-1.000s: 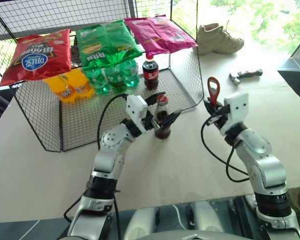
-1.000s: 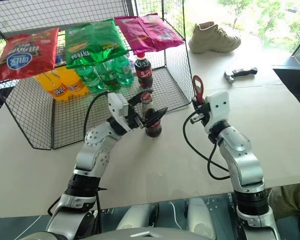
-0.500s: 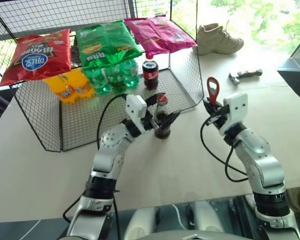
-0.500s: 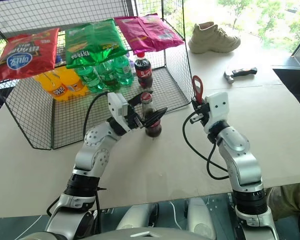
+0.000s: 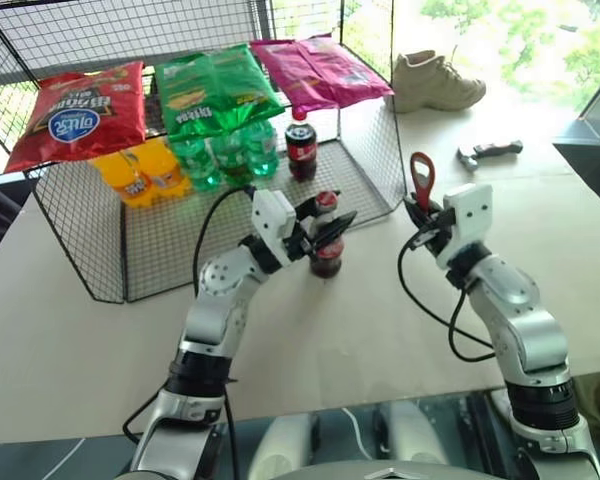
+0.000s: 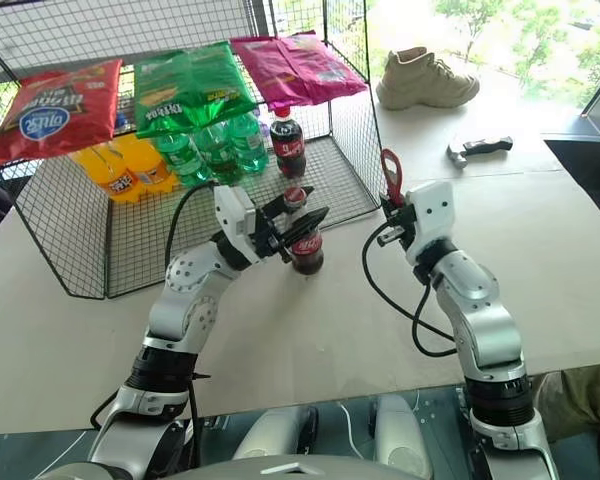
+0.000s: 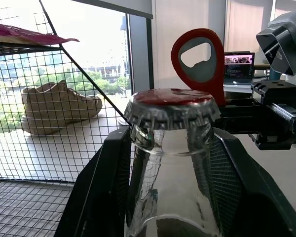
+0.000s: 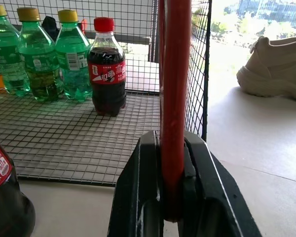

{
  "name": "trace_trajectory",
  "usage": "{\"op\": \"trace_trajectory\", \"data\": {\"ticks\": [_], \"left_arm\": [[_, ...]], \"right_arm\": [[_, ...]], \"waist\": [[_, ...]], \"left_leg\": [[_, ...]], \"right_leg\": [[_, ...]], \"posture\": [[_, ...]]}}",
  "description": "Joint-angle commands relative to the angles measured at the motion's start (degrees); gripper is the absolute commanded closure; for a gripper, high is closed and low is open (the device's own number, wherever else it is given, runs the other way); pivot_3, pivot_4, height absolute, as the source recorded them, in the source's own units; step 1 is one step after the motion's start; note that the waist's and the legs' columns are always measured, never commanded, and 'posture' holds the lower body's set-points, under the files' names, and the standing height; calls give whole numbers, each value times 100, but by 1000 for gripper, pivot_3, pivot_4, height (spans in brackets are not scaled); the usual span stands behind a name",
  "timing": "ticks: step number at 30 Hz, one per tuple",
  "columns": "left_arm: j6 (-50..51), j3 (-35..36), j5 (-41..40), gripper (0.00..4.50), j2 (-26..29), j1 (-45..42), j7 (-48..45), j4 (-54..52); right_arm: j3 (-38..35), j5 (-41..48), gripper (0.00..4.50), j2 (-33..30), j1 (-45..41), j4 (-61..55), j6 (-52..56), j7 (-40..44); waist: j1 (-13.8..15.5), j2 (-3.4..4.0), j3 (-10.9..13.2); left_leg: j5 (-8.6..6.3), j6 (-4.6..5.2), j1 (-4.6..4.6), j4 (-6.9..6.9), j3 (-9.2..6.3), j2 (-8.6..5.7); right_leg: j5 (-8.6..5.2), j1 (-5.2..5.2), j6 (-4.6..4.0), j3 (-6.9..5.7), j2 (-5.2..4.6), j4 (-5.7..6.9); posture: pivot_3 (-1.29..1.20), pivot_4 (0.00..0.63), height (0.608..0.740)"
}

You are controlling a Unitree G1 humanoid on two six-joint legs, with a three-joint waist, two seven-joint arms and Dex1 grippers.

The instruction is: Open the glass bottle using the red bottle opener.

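Left jaws (image 5: 318, 228) clasp the upright bottle (image 5: 325, 240) neck; opener (image 5: 421, 181), clamped upright in right jaws (image 5: 423, 216), stands right of the cap (image 7: 171, 102)

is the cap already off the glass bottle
No, the red crown cap still sits crimped on the glass bottle.
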Motion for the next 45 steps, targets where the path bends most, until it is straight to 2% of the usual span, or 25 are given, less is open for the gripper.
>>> {"op": "trace_trajectory", "data": {"ticks": [1,8,10,11,13,14,38,41,43,45], "left_arm": [[5,-69,138,2820,27,154,-2,196],[3,0,50,2820,-30,173,102,211],[8,39,1,1810,-72,128,137,200],[10,50,-10,1566,-81,104,136,197],[11,42,-27,524,-76,76,83,190],[4,66,-60,356,-88,65,82,182],[-17,67,-83,356,-121,54,-42,88],[-19,75,-95,1228,-126,59,-49,100],[-28,77,-91,2148,-133,60,-48,114],[-35,74,-82,2227,-138,71,-47,119]], "right_arm": [[235,-113,4500,-40,-191,-233,-142,129],[282,-134,4500,-15,-139,-219,-172,144],[281,-140,4500,-11,-127,-203,-185,155],[282,-146,4500,-6,-125,-191,-193,159],[275,-150,4500,-3,-118,-181,-202,167],[274,-152,4500,-1,-115,-177,-203,168],[253,-192,4500,23,-41,-156,-210,156],[250,-195,4500,18,-39,-158,-208,159],[248,-194,4500,14,-43,-156,-205,164],[250,-194,4500,9,-44,-158,-206,171]], "waist": [[-3,0,0],[-2,0,0],[-2,0,0],[-2,1,1],[-4,0,4],[-4,0,4],[-1,0,4],[-1,0,4],[-1,0,5],[-1,0,5]], "left_leg": [[-9,15,8,0,2,0],[-12,20,25,-1,4,3],[-12,20,26,-1,4,3],[-12,20,26,-1,4,4],[-12,20,20,-1,3,3],[-12,20,16,-2,2,4],[-3,4,11,-9,1,4],[-3,3,11,-9,1,4],[-3,3,11,-9,1,4],[-3,4,11,-9,1,4]], "right_leg": [[0,5,0,1,0,0],[-1,21,0,3,2,0],[-1,21,0,3,2,0],[-1,21,0,3,2,0],[-1,15,0,3,4,0],[-1,13,0,3,4,0],[-1,10,0,2,2,-12],[-1,10,0,2,2,-12],[-1,10,0,2,2,-12],[-1,10,0,1,2,-12]], "posture": [[0,150,740],[0,150,740],[0,150,740],[0,150,740],[0,150,740],[0,150,740],[0,150,740],[0,150,740],[0,150,740],[0,150,740]]}}
